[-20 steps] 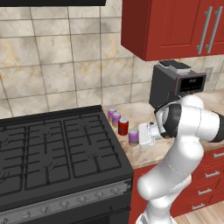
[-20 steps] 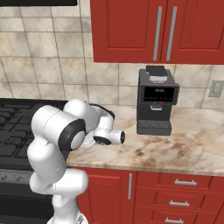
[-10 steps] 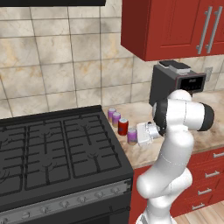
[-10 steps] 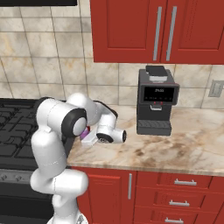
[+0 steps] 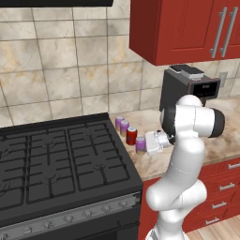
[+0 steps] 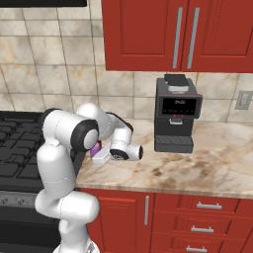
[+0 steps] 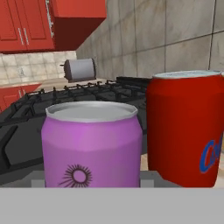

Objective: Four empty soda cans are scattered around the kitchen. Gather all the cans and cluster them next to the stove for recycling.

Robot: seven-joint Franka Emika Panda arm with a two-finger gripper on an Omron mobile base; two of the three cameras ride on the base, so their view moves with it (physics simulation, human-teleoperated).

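My gripper point(image 5: 146, 144) is shut on a purple soda can point(image 5: 139, 145) that stands upright on the beige counter just right of the black stove point(image 5: 61, 159). In the hand view this can point(image 7: 92, 144) sits between the jaws of the gripper point(image 7: 92, 180). A red can point(image 7: 183, 127) stands close beside it. From the left base view the red can point(image 5: 131, 136) is just behind the held one, and two more purple cans point(image 5: 124, 126) stand further back near the wall. From the right, the held can point(image 6: 95, 147) peeks out behind my arm, beside the gripper point(image 6: 101, 157).
A dark coffee machine point(image 5: 187, 89) stands on the counter point(image 6: 188, 168) to the right, under red wall cabinets point(image 6: 173, 34). A silvery appliance point(image 7: 79, 70) sits on the counter beyond the stove grates point(image 7: 87, 94). Red drawers point(image 6: 197, 217) run below the counter.
The arm's upper links have swung in and stand more upright. The gripper and the purple can stay at almost the same spot beside the red can.
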